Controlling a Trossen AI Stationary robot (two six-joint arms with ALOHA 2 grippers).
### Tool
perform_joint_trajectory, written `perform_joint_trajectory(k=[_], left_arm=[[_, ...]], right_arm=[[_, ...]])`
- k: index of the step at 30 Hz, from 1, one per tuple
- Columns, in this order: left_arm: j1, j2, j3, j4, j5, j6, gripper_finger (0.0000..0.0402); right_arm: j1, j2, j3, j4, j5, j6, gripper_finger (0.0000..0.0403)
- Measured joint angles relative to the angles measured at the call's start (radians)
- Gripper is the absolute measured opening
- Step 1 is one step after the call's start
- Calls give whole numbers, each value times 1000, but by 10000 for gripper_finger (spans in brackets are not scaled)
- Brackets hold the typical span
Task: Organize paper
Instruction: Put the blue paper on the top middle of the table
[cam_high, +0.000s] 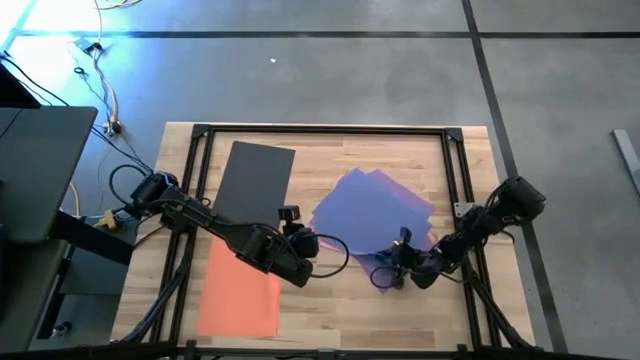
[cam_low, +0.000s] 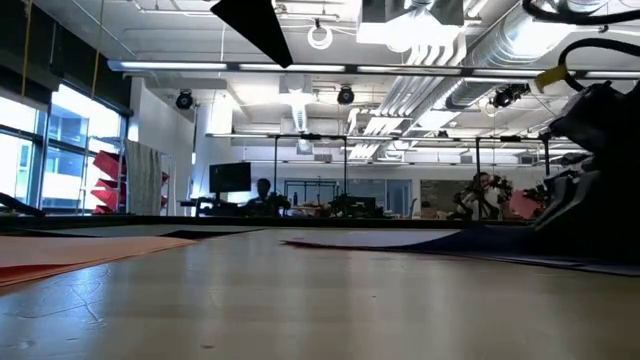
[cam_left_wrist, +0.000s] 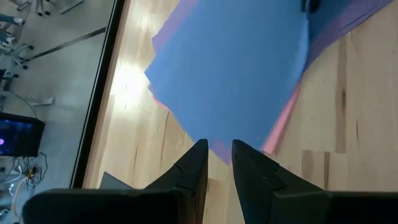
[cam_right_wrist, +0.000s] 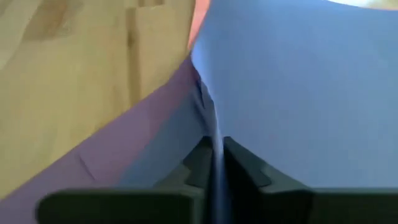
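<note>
We're standing in a big open robotics lab: exposed silver ventilation ducts (cam_low: 455, 45) and strip lights run overhead, a dark monitor (cam_low: 230, 178) and a seated person (cam_low: 263, 197) show at far benches, loose cables (cam_high: 100, 75) trail across polished grey concrete floor (cam_high: 300, 75), beside a pale wooden worktable (cam_high: 330, 310).

A flat dark grey paper sheet (cam_high: 254, 182) lies at eleven o'clock, an orange sheet (cam_high: 238, 297) at seven; blue (cam_high: 362, 215), purple (cam_high: 402, 199) and pink (cam_left_wrist: 278, 126) sheets overlap, fanned, at three.
</note>
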Motion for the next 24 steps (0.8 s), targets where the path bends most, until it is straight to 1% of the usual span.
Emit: perform_joint_trajectory(k=[4, 6, 8, 11, 13, 16, 20, 22, 24], left_arm=[[0, 0, 0, 1, -1, -1, 52], [0, 0, 0, 3, -1, -1, 52], [0, 0, 0, 11, 0, -1, 52], [0, 0, -6, 78, -1, 22, 52], [0, 0, -31, 162, 0, 91, 52], [3, 0, -103, 365, 20, 237, 52], [27, 0, -227, 673, 151, 426, 53], [44, 0, -285, 795, 222, 498, 55], [62, 0, -337, 901, 283, 553, 63]], right_arm=[[0, -110, 1, -34, 33, -22, 8], [-4, -153, 1, -83, 38, -11, 3], [-7, -189, 0, -94, 37, -5, 1], [-7, -227, 0, -94, 29, -3, 0], [-7, -242, 10, -102, 30, 2, 0], [-7, -247, 63, -189, 28, 39, 0], [-7, -248, 171, -405, 10, 86, 0], [-7, -248, 215, -510, 9, 116, 0], [-7, -248, 247, -579, 9, 163, 0]])
